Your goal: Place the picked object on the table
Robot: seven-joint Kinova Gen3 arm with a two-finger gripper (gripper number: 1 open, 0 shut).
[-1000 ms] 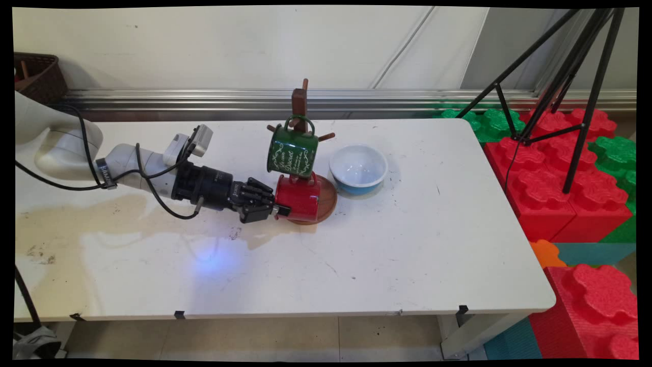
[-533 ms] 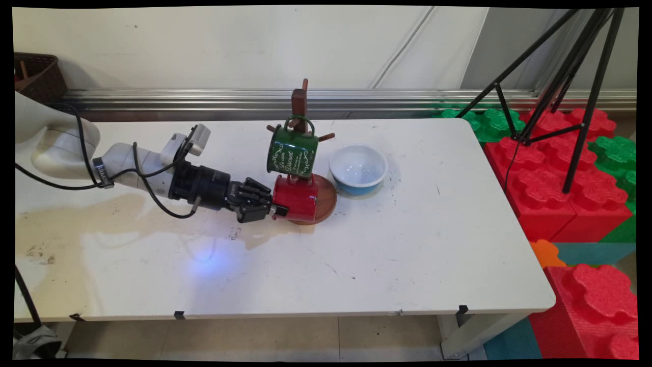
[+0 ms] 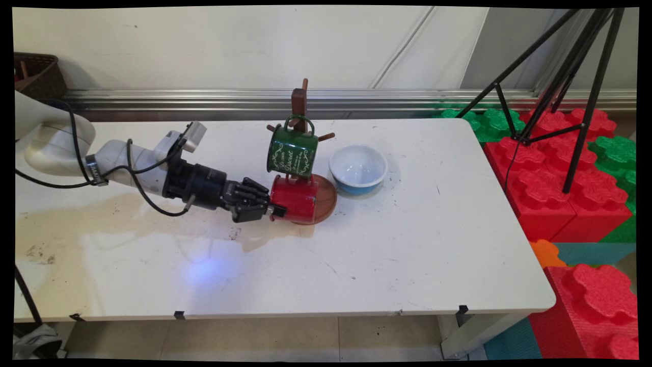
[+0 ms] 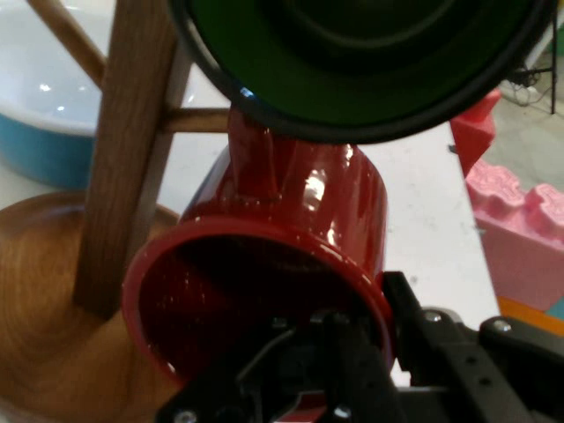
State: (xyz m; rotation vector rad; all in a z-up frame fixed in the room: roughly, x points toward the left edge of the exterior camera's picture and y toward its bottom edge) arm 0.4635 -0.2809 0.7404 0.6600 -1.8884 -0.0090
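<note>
Tool (image 3: 277, 209) was clamped on red mug (image 3: 295, 199) rim, one finger inside; mug was tilted above wooden rack base (image 3: 327, 196), under green mug (image 3: 290, 151). Looked stiff, glossy, slippery; rim pinch seemed best bet.

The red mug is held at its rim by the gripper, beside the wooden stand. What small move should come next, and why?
Probably a slow pull leftward, away from the stand. The gripper clamps the red mug at its rim; the mug is tilted over the stand's base, its handle close under the green mug. A slow pull avoids knocking that.
</note>
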